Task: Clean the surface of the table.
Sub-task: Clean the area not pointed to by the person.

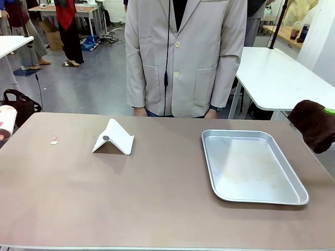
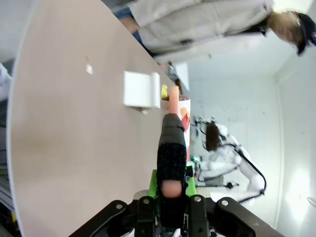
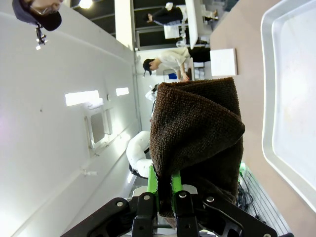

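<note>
— Where to wipe?
— Across the taupe table (image 1: 157, 209), spread beneath the metal tray (image 1: 251, 167), long from left to right. Crumbs (image 1: 54, 141) well left of the tray, beyond the white folded stand (image 1: 113, 138).
— Nearer pincer?
— Probably the left gripper (image 2: 171, 190), far left of the tray, clamped on a black-handled tool (image 2: 171, 158). Right gripper (image 3: 164, 180), just right of the tray, squeezed around a brown cloth (image 3: 197, 133).
— Inside the tray?
— Only faint smears.
</note>
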